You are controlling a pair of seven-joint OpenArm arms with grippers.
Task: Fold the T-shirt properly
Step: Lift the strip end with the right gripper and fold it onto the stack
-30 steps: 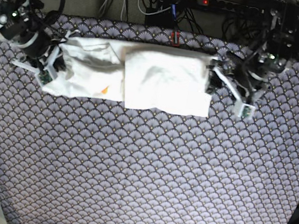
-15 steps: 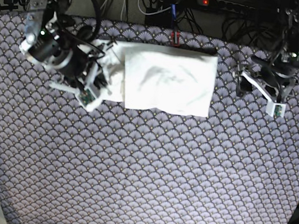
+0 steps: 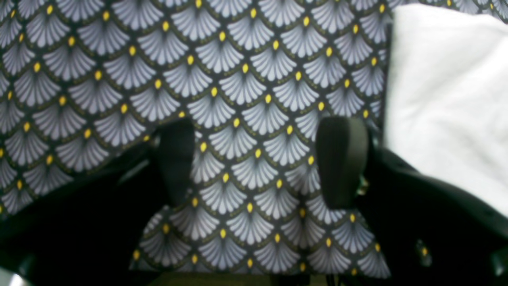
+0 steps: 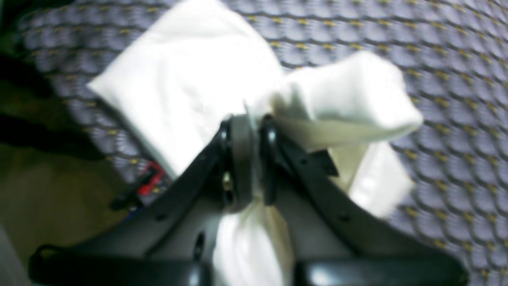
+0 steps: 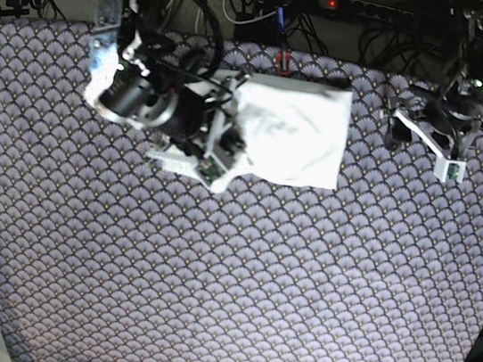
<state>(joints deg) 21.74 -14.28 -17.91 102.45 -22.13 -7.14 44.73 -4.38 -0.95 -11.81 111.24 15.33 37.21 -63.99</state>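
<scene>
My right fingers [image 4: 254, 159] are pressed together on a bunched edge of the T-shirt [image 5: 289, 134] — in the right wrist view white cloth spills out on both sides of the pads and hangs below them. In the base view that arm sits at the shirt's left end, over the worktop [image 5: 228, 278], and the folded body lies to the right of my grip, its long axis running left to right along the far side of the worktop. So the flap I hold has the stack straight ahead of it, and I judge the coming move to be a carry rightward, laying this end over the white rectangle.

My left fingers [image 3: 262, 163] are spread wide with nothing between them but patterned cloth; the shirt's right edge [image 3: 448, 99] shows as a white slab just beside one pad, not touching it. In the base view the left gripper [image 5: 428, 135] stands clear of the shirt's right end, apart from it. The right arm is plainly the one on the work, then.

The surface is a scallop-patterned cover with yellow dots, flat and matte — I expect cotton to drag on it rather than slide. There is plenty of open room toward the near side. The far edge is tighter: cables and a power strip [image 5: 374, 9] lie just beyond the shirt's far side.
</scene>
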